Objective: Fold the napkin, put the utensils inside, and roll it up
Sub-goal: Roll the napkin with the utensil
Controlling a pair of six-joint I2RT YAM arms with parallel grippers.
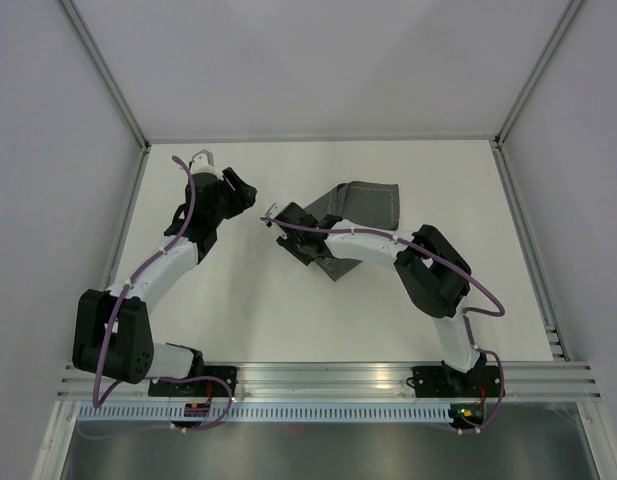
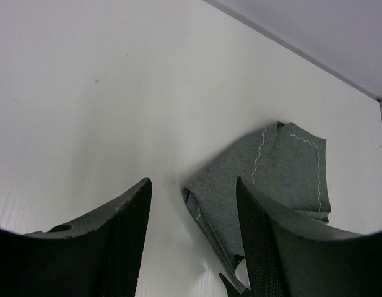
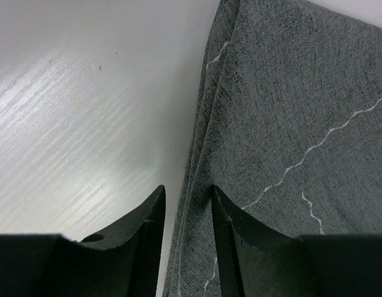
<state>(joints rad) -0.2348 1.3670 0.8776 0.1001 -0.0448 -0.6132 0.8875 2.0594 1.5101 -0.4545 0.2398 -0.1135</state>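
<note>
While my right fingers (image 3: 186, 238) are part open over folded edge of dark grey stitched fabric napkin (image 1: 363, 205), left fingers (image 2: 192, 238) spread, empty; folding step, next needs flattening.

bare table (image 1: 248, 310) left of napkin (image 1: 373, 205)

White worktop (image 1: 238, 310), matte, evenly lit. Enclosed by pale grey walls (image 1: 48, 150) on three sides (metal corner posts (image 1: 103, 70) visible). Aluminium rail (image 1: 328, 375) along near edge.
</note>
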